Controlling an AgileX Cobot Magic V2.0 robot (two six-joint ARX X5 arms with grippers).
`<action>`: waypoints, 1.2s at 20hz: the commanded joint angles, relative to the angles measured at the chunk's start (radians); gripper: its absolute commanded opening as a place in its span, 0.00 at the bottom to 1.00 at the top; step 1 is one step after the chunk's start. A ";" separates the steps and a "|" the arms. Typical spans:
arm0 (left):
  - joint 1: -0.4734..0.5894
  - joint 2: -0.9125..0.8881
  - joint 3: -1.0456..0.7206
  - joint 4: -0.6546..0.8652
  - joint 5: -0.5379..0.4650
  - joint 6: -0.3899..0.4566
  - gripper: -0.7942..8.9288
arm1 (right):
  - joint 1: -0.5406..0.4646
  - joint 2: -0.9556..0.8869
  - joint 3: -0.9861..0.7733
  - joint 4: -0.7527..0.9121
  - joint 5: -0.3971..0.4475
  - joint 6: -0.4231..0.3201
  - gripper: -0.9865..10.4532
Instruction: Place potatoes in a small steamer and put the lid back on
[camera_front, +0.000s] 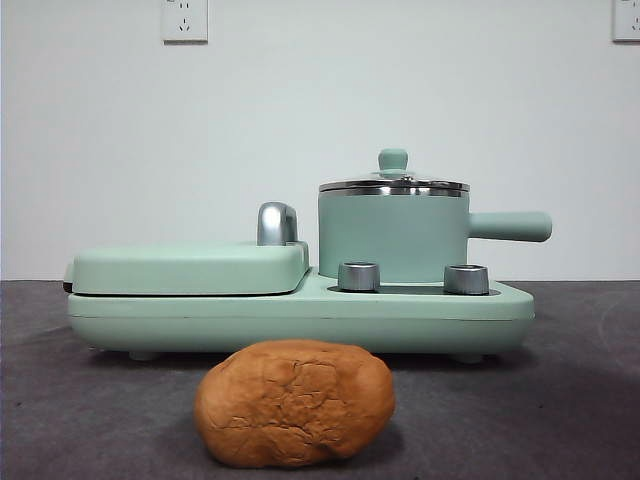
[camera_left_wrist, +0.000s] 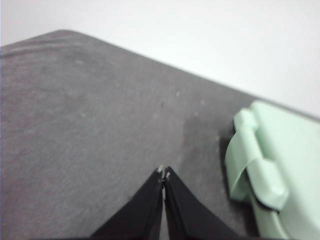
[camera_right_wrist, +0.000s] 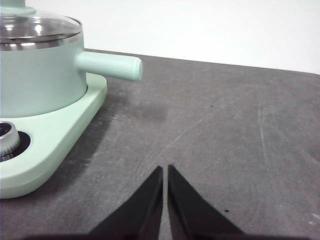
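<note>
A small orange-brown bread loaf with cracked crust lies on the dark mat in front of the appliance. The mint-green small steamer (camera_front: 392, 238) stands on the right side of the base, its straight handle (camera_front: 510, 226) pointing right. The glass lid (camera_front: 393, 182) with a green knob sits on it. In the right wrist view the steamer (camera_right_wrist: 37, 70) and lid (camera_right_wrist: 35, 30) show beside my right gripper (camera_right_wrist: 165, 168), which is shut and holds nothing. My left gripper (camera_left_wrist: 163, 171) is shut over bare mat near the griddle end (camera_left_wrist: 270, 175). Neither arm shows in the front view.
A flat mint-green griddle (camera_front: 190, 268) with a chrome handle (camera_front: 277, 223) fills the left of the base (camera_front: 300, 315). Two chrome dials (camera_front: 359, 276) (camera_front: 466, 279) sit at the steamer's foot. A white wall stands behind, with dark mat around.
</note>
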 joint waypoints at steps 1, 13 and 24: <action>-0.001 -0.002 -0.019 0.013 0.002 -0.050 0.09 | -0.001 0.000 -0.004 0.017 0.002 0.082 0.10; -0.002 -0.001 -0.016 0.295 0.086 -0.158 0.09 | 0.000 0.000 0.013 0.227 -0.028 0.333 0.10; -0.002 0.138 0.203 0.138 0.299 -0.108 0.09 | 0.000 0.167 0.291 -0.005 -0.163 0.374 0.10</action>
